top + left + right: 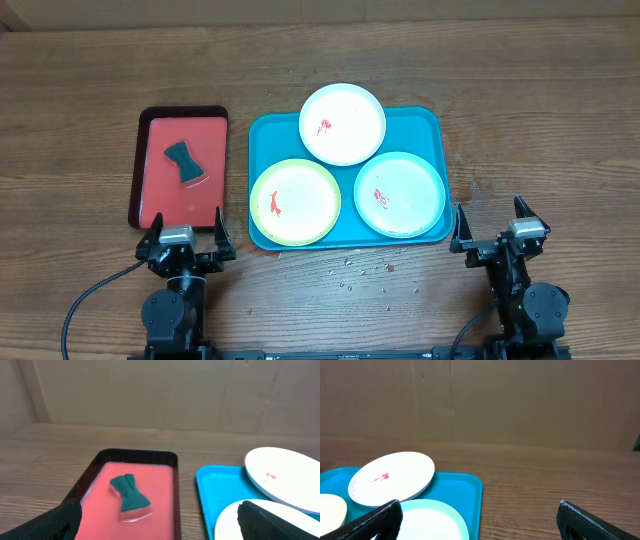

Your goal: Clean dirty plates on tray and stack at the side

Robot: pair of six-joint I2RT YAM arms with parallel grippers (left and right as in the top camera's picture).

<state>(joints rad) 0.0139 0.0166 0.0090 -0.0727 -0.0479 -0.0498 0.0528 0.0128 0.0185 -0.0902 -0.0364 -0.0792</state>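
while dirty plates [343, 123] fill tray [270, 140], sponge [185, 163] apart

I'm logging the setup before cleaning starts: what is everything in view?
blue tray: one, turquoise, table centre
white plate: one, red-smeared, overhanging the blue tray's far rim
lime-rimmed plate: one, red-smeared, tray's near left
mint-rimmed plate: one, red-smeared, tray's near right
red tray: one, dark rim, left of the blue tray
sponge: one, dark green, on the red tray
specks: several, small, on the table before the blue tray
left gripper: black, open, at the red tray's near edge
right gripper: black, open, right of the blue tray
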